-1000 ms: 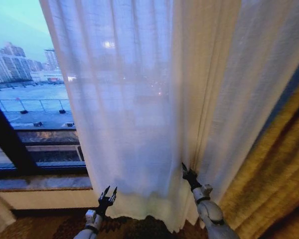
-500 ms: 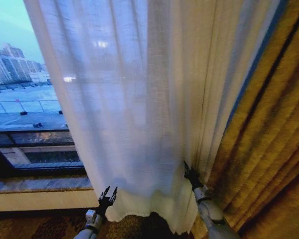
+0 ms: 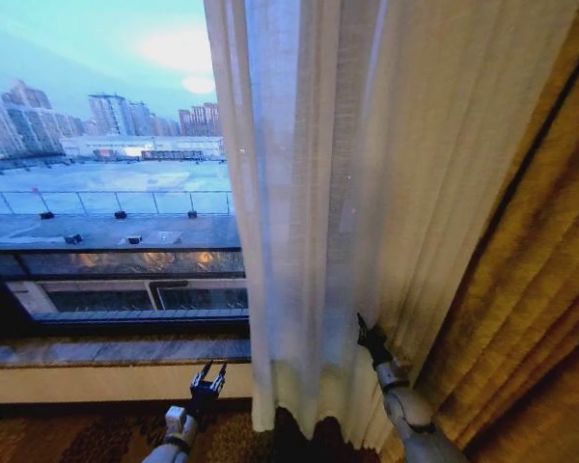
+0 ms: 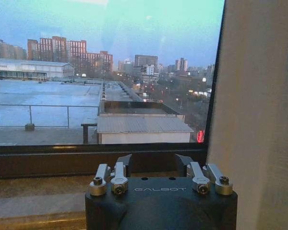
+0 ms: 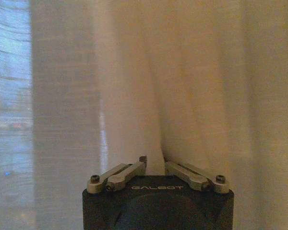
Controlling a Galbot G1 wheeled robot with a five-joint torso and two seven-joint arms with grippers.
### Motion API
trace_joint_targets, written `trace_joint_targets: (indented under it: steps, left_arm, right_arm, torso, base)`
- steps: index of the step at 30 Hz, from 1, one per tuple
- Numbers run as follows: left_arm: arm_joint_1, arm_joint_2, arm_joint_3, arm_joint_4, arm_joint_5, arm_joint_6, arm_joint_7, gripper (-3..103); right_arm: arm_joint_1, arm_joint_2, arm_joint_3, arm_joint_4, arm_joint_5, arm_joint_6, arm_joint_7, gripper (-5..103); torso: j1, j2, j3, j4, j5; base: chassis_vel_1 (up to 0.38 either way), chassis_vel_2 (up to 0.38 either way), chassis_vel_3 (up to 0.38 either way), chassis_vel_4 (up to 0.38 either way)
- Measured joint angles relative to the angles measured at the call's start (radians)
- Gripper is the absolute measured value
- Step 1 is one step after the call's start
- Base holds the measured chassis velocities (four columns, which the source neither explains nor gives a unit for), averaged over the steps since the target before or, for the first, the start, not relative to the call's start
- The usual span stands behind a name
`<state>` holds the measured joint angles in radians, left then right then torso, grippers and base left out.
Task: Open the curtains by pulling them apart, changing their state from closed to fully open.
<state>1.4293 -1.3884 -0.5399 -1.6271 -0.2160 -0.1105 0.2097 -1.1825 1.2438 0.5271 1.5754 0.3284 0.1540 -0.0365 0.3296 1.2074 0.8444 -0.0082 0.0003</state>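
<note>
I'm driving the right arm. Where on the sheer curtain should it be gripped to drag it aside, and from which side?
Best guess: pinch a vertical pleat low on the sheer curtain, above the hem, coming straight in from the room side. The fabric hangs in upright folds, so a fold slots between the fingers. The right gripper already looks closed on such a fold; the left gripper hangs open before the window.

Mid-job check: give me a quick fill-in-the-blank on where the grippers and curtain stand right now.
1. The right gripper is shut on a fold of the sheer ____.
2. The left gripper is open in front of the bare ____, holding nothing.
3. The sheer curtain hangs bunched beside the thick ____-coloured drape.

Missing words: curtain; window; golden
</note>
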Motion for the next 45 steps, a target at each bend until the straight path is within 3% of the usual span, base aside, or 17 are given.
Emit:
trace_joint_targets:
  steps: [12, 21, 28, 30, 33, 35, 37, 39, 43, 45]
  left_arm:
    - [0.000, 0.000, 0.000, 0.000, 0.000, 0.000, 0.000, 50]
    - [0.000, 0.000, 0.000, 0.000, 0.000, 0.000, 0.000, 50]
    - [0.000, 0.000, 0.000, 0.000, 0.000, 0.000, 0.000, 50]
    - [0.000, 0.000, 0.000, 0.000, 0.000, 0.000, 0.000, 50]
    - [0.000, 0.000, 0.000, 0.000, 0.000, 0.000, 0.000, 50]
    - [0.000, 0.000, 0.000, 0.000, 0.000, 0.000, 0.000, 50]
    - [0.000, 0.000, 0.000, 0.000, 0.000, 0.000, 0.000, 50]
    - [0.000, 0.000, 0.000, 0.000, 0.000, 0.000, 0.000, 50]
    - [0.000, 0.000, 0.000, 0.000, 0.000, 0.000, 0.000, 50]
    - [0.000, 0.000, 0.000, 0.000, 0.000, 0.000, 0.000, 50]
  right_arm:
    - [0.126, -0.061, 0.088, -0.194, 0.016, -0.036, 0.145, 0]
    - [0.125, -0.081, 0.104, -0.196, 0.036, -0.039, 0.158, 0]
    - [0.053, -0.081, 0.072, -0.078, 0.042, -0.050, 0.133, -3]
    - [0.015, -0.071, 0.047, -0.010, 0.045, -0.071, 0.105, 6]
    - [-0.006, -0.066, 0.037, 0.027, 0.051, -0.074, 0.091, 11]
    - [-0.060, -0.060, 0.020, 0.107, 0.079, -0.082, 0.070, 27]
    - [-0.081, -0.059, 0.017, 0.138, 0.089, -0.089, 0.059, 27]
    - [-0.117, -0.057, 0.008, 0.187, 0.096, -0.101, 0.046, 38]
    - [-0.143, -0.050, -0.003, 0.225, 0.076, -0.102, 0.043, 48]
    - [-0.149, -0.044, -0.006, 0.229, 0.059, -0.100, 0.039, 60]
  torso:
    - [0.000, 0.000, 0.000, 0.0001, -0.0004]
    - [0.000, 0.000, 0.000, 0.0001, -0.0002]
    - [0.000, 0.000, 0.000, 0.0000, -0.0003]
    - [0.000, 0.000, 0.000, 0.0001, -0.0003]
    - [0.000, 0.000, 0.000, 0.0002, -0.0005]
    - [0.000, 0.000, 0.000, 0.0003, -0.0005]
    - [0.000, 0.000, 0.000, 0.0001, -0.0005]
    - [0.000, 0.000, 0.000, 0.0000, -0.0005]
    - [0.000, 0.000, 0.000, 0.0001, -0.0006]
    - [0.000, 0.000, 0.000, 0.0003, -0.0005]
  base:
    - [0.000, 0.000, 0.000, 0.000]
    - [0.000, 0.000, 0.000, 0.000]
    - [0.000, 0.000, 0.000, 0.000]
    - [0.000, 0.000, 0.000, 0.000]
    - [0.000, 0.000, 0.000, 0.000]
    - [0.000, 0.000, 0.000, 0.000]
    - [0.000, 0.000, 0.000, 0.000]
    - [0.000, 0.000, 0.000, 0.000]
    - [0.000, 0.000, 0.000, 0.000]
    - [0.000, 0.000, 0.000, 0.000]
